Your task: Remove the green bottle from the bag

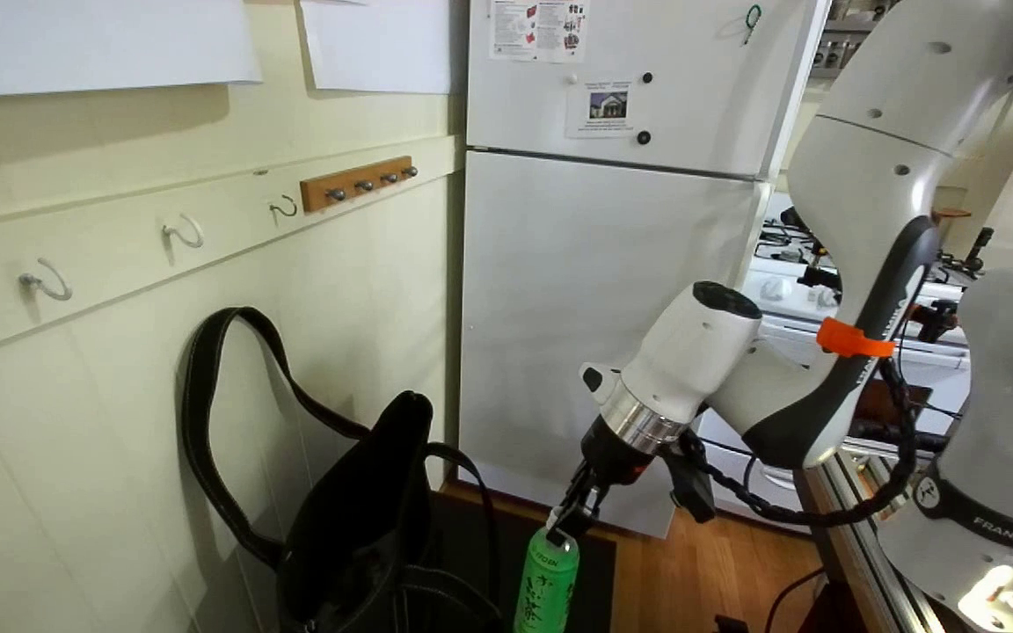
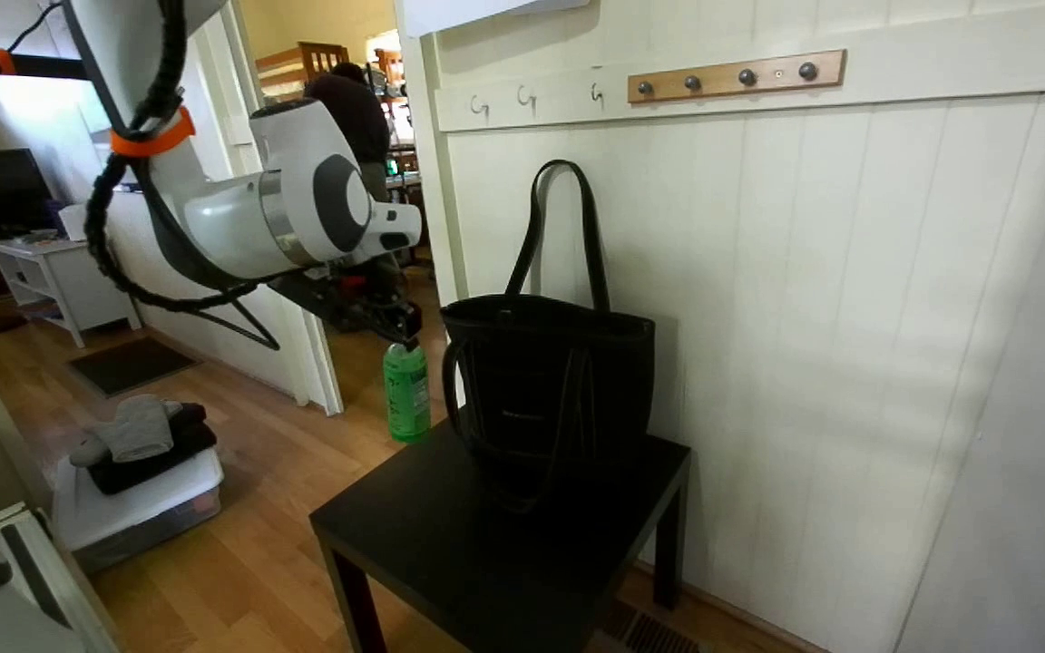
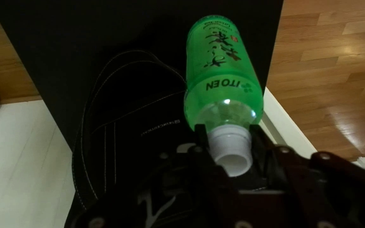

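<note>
Here, holding the green bottle [image 3: 223,72] by its white top [image 3: 230,141] in the gripper [image 3: 228,131], dangling it nearly upright directly below, wholly outside the bag [image 2: 532,390] standing beside the gripper

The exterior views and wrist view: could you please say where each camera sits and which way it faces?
An exterior view: apart from the arm, facing the white refrigerator; arm and base show.
An exterior view: also apart, facing the panelled wall; arm enters at upper left.
Wrist view: on the arm, looking down past its own gripper at the green bottle.
Both exterior views share the arm, green bottle and bag.
</note>
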